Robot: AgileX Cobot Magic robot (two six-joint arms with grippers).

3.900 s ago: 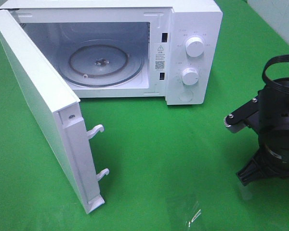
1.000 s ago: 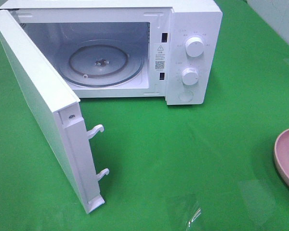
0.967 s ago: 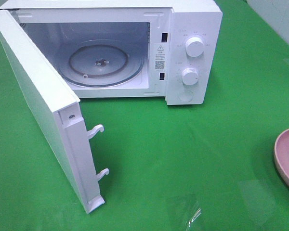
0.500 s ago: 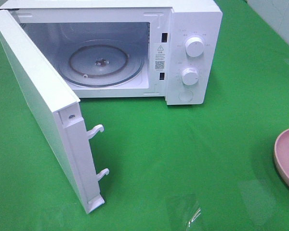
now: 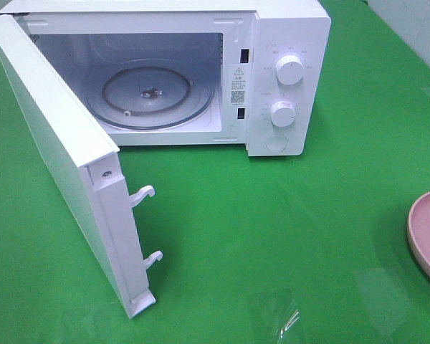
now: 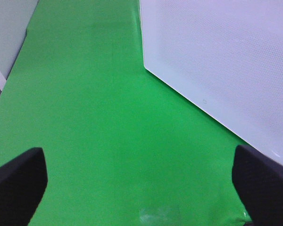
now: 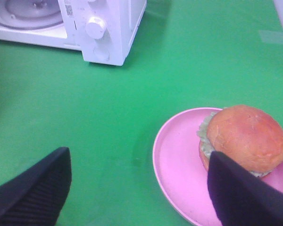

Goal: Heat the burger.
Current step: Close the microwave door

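While the microwave sits at the far edge of the green table with its door swung wide, the burger rests on the pink plate at the right edge. Sticker print by the cavity is too small to read. Plenty of bare green between them. Left gripper is spread wide beside the door; right gripper hangs spread above the plate, holding nothing.
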